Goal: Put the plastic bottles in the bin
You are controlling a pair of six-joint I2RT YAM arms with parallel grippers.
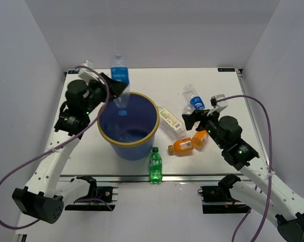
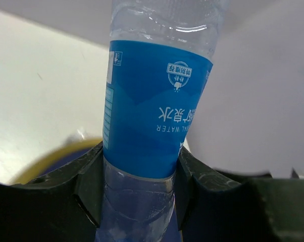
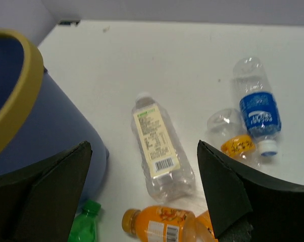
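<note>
A clear plastic bottle with a blue label [image 1: 119, 75] is pinched by the left gripper [image 1: 116, 89]. It is turned cap end down above the far left part of the large round blue plastic bin with a tan-yellow rim [image 1: 129, 151]. From above, the bottle's neck is seen against the bin's opening. In the left wrist view the black fingers [image 2: 89, 184] are pressed against both sides of the bottle just below its label.

The right gripper [image 1: 193, 119] is spread wide with nothing between its fingers, over the white table [image 1: 228, 85] to the right of the bin. The remaining bottles are found on the table:
- A clear plastic bottle with a yellowish label [image 3: 159, 151] is laid just beside the bin.
- A second clear bottle with a blue label [image 3: 255, 108] is laid farther right.
- An orange plastic bottle with an orange cap [image 1: 182, 146] is laid nearer the arms.
- A second orange bottle [image 1: 200, 138] is partly hidden under the right gripper.
- A green plastic bottle [image 1: 155, 165] is laid on its side at the near edge, just beside the bin.
</note>
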